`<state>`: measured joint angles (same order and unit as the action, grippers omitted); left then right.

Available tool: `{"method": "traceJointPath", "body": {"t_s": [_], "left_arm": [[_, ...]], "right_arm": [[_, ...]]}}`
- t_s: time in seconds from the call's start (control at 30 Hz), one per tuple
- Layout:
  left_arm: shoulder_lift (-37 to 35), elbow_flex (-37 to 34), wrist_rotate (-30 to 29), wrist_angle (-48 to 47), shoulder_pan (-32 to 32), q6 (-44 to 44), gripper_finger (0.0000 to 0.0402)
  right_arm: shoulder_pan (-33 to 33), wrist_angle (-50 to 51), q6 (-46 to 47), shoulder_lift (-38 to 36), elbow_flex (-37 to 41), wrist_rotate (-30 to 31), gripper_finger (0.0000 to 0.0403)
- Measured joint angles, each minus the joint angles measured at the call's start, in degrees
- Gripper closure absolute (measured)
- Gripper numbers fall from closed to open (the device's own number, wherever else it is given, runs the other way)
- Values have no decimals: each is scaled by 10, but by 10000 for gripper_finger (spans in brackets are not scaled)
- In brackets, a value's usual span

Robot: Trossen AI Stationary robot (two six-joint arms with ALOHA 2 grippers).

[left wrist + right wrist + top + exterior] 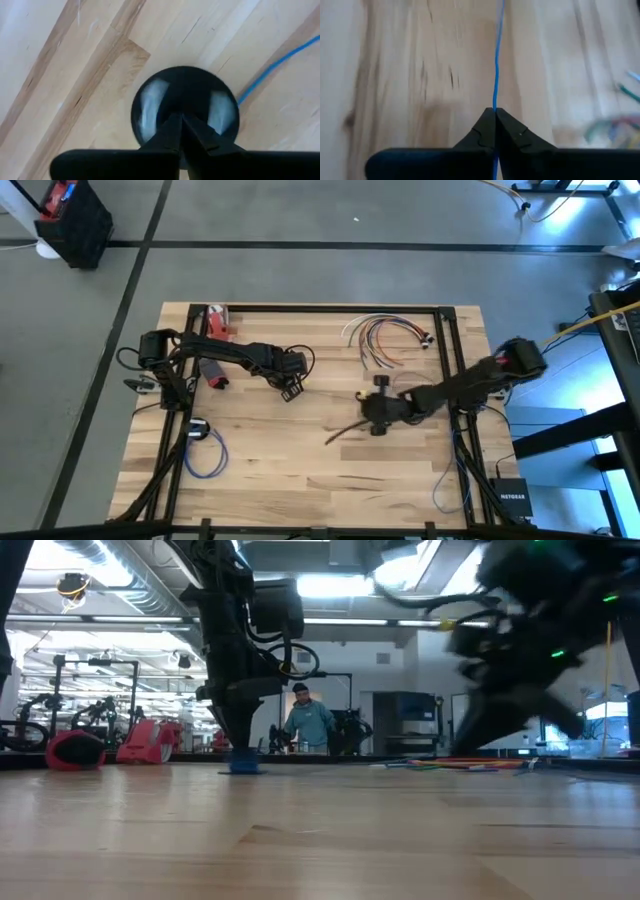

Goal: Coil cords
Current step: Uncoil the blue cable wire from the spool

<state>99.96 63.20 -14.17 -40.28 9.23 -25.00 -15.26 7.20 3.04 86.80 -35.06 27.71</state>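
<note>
My left gripper (291, 390) stands left of the table's middle, shut, its tips over a black round disc (185, 107) on the wood. A thin blue cord (280, 62) runs out from the disc's edge. In the low view the left gripper (243, 745) points down at a small blue thing (245, 764) on the table. My right gripper (365, 422) is right of the middle and shut on a blue cord (496, 60). A fan of red, orange, white and grey cords (385, 335) lies at the far right. A blue coil (205, 452) lies near left. My left gripper has its shut fingertips (172, 127) on the top of the black disc, near its middle (181, 100), coming from above and pointing down. The disc lies flat on the table. Whether the fingers pinch anything, the frames do not show. My right gripper pinches the blue cord (495, 102) between its two fingertips (512, 127). The fingers lie along the cord, which runs straight on from them, taut, over the wood. The far end is out of the frame.
Red objects (215, 325) lie at the far left by the black frame rail (330, 308). A loose blue cord loop (445, 480) lies near right. A person (308, 725) stands in the room beyond the table. Bare wood lies along the near edge (320, 490).
</note>
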Motion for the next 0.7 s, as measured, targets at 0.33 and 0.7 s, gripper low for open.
{"method": "traceJointPath", "body": {"t_s": [0.33, 0.7], "left_arm": [[0, 0, 0, -3, 0, -3, 401], [0, 0, 0, -2, 0, -6, 402]], "right_arm": [[-157, 302, 256, -280, 40, 75, 399], [-287, 405, 385, -418, 2, 100, 399]]}}
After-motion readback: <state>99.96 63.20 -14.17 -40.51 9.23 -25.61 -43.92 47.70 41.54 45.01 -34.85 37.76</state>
